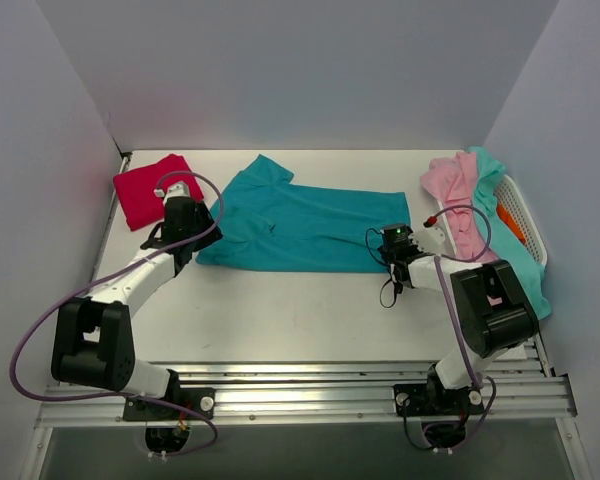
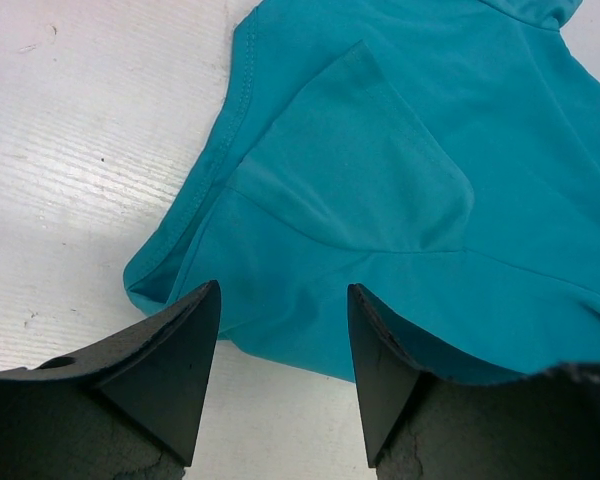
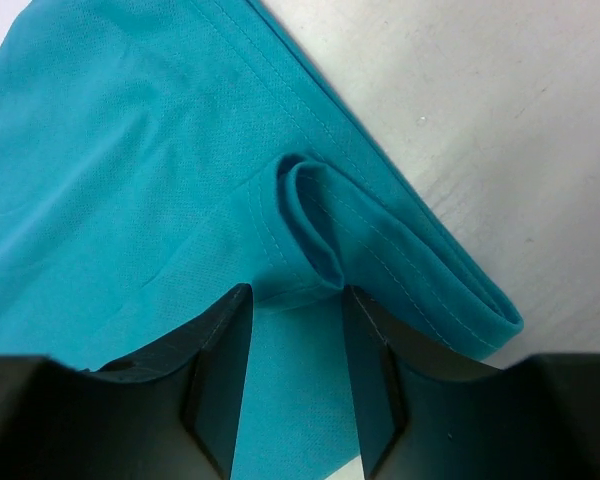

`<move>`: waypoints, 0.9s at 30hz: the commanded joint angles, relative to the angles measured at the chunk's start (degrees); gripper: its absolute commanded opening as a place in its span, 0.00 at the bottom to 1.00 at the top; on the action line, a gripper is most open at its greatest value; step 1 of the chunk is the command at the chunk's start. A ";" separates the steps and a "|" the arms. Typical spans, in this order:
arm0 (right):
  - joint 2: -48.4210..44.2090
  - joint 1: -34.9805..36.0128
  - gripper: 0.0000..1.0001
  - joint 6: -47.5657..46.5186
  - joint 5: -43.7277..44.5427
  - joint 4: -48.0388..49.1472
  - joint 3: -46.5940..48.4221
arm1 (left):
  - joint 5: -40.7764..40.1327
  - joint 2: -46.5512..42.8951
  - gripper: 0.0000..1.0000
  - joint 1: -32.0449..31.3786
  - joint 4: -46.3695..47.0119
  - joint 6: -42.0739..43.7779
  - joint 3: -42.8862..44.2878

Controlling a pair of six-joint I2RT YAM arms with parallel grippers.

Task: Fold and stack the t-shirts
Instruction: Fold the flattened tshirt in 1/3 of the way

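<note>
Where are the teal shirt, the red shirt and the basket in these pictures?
teal shirt (image 1: 310,225): top view, middle of its spread body.
red shirt (image 1: 140,193): top view, middle of its visible part, beside the left arm.
basket (image 1: 527,222): top view, its white slotted wall.

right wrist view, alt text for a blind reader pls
The right gripper, fingers spread, straddles a curled fold of hem at a corner of the teal t-shirt. The shirt lies on a white table.
</note>
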 commanded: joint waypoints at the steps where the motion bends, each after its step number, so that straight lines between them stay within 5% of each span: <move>1: 1.16 -0.36 0.35 -0.35 1.57 0.84 -0.01 | -0.60 0.05 0.62 0.04 3.17 0.60 0.06; 10: 2.83 -0.54 0.19 -0.35 1.04 1.55 0.17 | -0.69 0.14 0.62 0.04 3.17 0.69 -0.03; 15: 1.95 -0.63 0.17 -0.44 1.39 1.11 0.34 | -0.69 -0.29 0.62 -0.05 3.08 0.69 -0.11; 27: 1.07 -1.15 0.30 -1.23 2.54 -2.23 3.51 | -0.60 -0.21 0.62 -0.05 3.52 0.78 -0.29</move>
